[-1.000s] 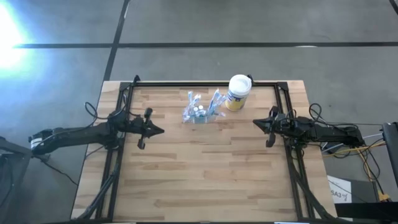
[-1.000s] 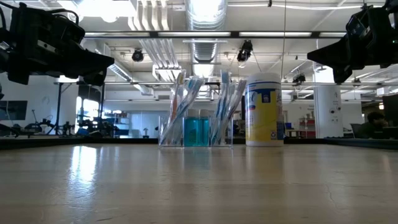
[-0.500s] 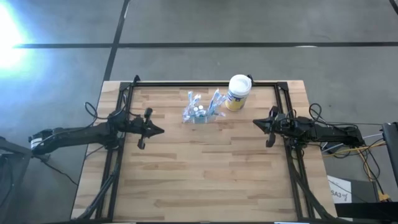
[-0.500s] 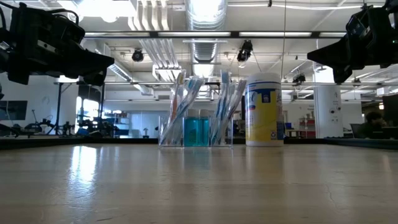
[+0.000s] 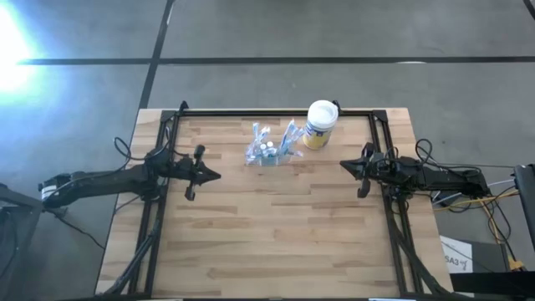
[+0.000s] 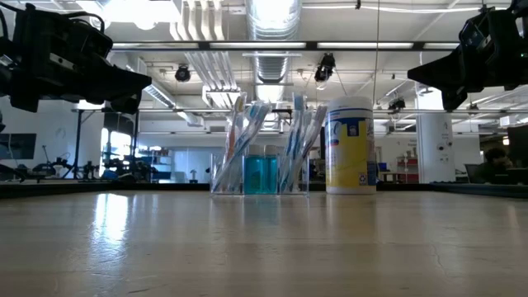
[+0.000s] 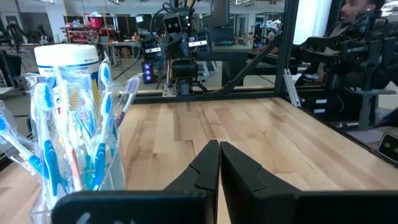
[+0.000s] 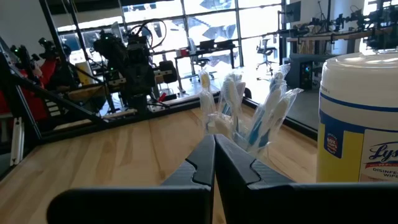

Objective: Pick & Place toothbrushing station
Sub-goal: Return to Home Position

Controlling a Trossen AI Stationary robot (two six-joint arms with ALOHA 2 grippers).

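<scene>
Jaws pinched shut & empty on both arms – job looks about done, low risk.
L arm [image 5: 109, 180] hangs over the worktop's [image 5: 276, 242] left edge and R arm [image 5: 426, 176] over the right edge, both raised and well apart from the toothbrushing station [image 5: 269, 154]. It sits back-centre, just beside the white canister [image 5: 320, 124], w/ toothbrushes [image 6: 247, 140] fanning out the top. Main worry imo: a homing swing that cuts inward or dips could clip those brush heads, and the light clear holder would tip or skid into the canister. Loose cables [image 5: 489, 205] by the R arm's base could snag too.
</scene>
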